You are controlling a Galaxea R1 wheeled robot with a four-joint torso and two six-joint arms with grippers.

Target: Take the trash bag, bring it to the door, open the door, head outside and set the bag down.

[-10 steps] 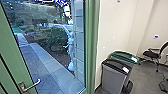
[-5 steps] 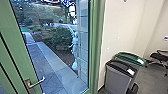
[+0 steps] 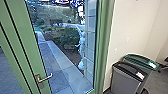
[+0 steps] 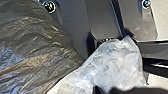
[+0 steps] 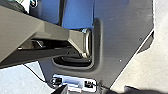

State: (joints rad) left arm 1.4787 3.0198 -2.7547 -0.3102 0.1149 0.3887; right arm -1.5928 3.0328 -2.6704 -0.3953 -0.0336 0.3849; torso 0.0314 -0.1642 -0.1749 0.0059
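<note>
So I'm facing the green-framed glass door (image 3: 18,32) here. Over on my left, the dark trash bag (image 4: 37,50) is bulging right up close in my left wrist view, with crumpled whitish plastic (image 4: 117,60) bunching against it. Can't tell if my left hand (image 4: 111,90) is gripping it, tbh, or how the bag is sitting relative to the door. The metal handle (image 3: 45,78) is sticking out from the door's green frame, and beyond the glass a paved path (image 3: 66,67) is running past a leafy shrub (image 3: 66,37). Right of the door, a grey bin with a black lid (image 3: 126,80) and a green-lidded one (image 3: 141,60) are standing by the pale wall (image 3: 132,27). My right hand (image 5: 96,90)? Can't tell if it's open or closed.
</note>
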